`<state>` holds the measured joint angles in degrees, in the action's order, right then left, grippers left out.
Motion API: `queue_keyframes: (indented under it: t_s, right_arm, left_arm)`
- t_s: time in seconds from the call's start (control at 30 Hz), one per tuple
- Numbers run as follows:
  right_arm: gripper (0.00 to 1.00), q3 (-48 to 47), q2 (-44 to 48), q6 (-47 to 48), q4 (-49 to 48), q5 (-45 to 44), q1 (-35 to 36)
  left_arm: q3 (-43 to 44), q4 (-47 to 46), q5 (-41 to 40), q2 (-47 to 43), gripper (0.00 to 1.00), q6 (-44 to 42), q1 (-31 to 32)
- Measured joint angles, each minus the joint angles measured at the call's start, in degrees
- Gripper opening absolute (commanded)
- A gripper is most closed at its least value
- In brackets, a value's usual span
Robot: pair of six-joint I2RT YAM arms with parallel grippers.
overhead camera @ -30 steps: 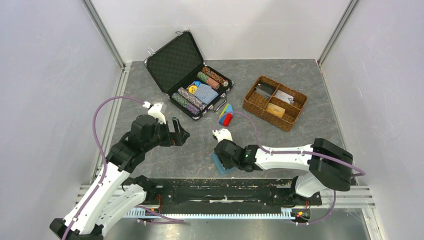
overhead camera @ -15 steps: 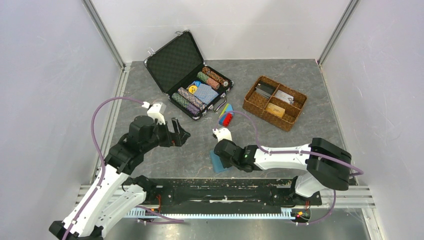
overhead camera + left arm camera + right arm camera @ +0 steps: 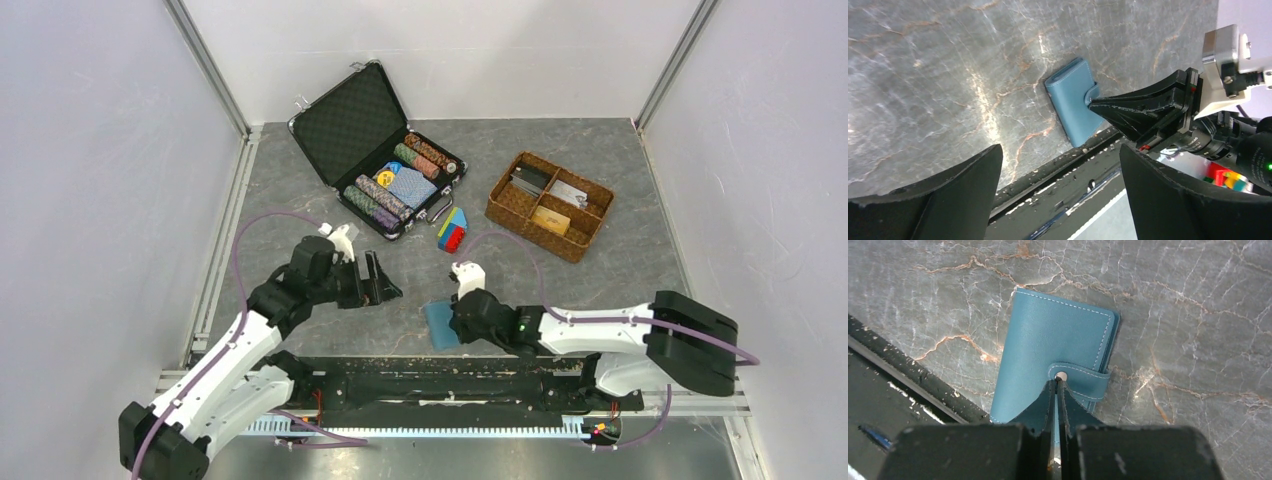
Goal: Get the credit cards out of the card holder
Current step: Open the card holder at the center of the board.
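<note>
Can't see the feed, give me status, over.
Left gripper open, clear of wallet. Right gripper shut, tips at snap tab. Wallet closed, flat on table. Nothing in the way.

White links point(image 3: 600, 322), black joints point(image 3: 690, 345), purple cables point(image 3: 270, 214), black wedge fingers point(image 3: 1035, 412), seemingly scuffed

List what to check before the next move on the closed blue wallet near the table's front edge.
1. Flat light-blue stitched leather card holder lies flat on grey marbled table: ok.
2. Holder opened: not ok, snap strap fastened.
3. Right gripper shut, tips at the strap: ok.
4. Strap actually pinched: cannot tell.
5. Left gripper open, apart from holder: ok.
6. Credit cards showing: not ok, none visible.
</note>
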<state>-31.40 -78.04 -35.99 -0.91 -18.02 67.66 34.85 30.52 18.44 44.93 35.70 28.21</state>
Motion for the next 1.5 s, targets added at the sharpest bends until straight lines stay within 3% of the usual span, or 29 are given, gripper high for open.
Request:
queue_keyframes:
  t_s: [0.17, 0.53, 0.8, 0.97, 1.1, 1.33, 1.5]
  right_arm:
    - [0.0, 6.95, 5.25, -2.08, -6.73, 1.46, -0.28]
    - [0.0, 14.53, 7.65, -7.21, -20.46, 9.57, -3.8]
    - [0.0, 15.82, 5.18, -10.93, -28.89, 14.62, -4.9]
    - [0.0, 16.37, 4.79, -12.02, -31.28, 15.93, -4.9]
    - [0.0, 16.94, 4.79, -12.52, -32.46, 16.31, -4.94]
    - [0.0, 18.86, 5.38, -13.14, -33.16, 16.28, -5.31]
    - [0.0, 20.13, 7.76, -13.09, -32.68, 16.17, -6.27]
  left_arm:
    - [-4.74, -7.39, 3.3, 1.99, 0.9, 3.93, 0.09]
    - [-13.86, -24.0, 7.74, 10.51, 0.93, 9.49, 3.65]
    - [-17.4, -36.81, 9.25, 16.61, 0.85, 13.68, 7.06]
    - [-18.36, -41.7, 9.66, 20.15, 0.7, 15.06, 9.2]
    - [-18.36, -44.87, 10.43, 22.43, 0.42, 16.5, 9.94]
    - [-18.71, -47.84, 11.28, 25.38, 0.06, 17.44, 10.19]
    - [-18.69, -48.3, 11.8, 26.38, 0.02, 17.33, 10.16]
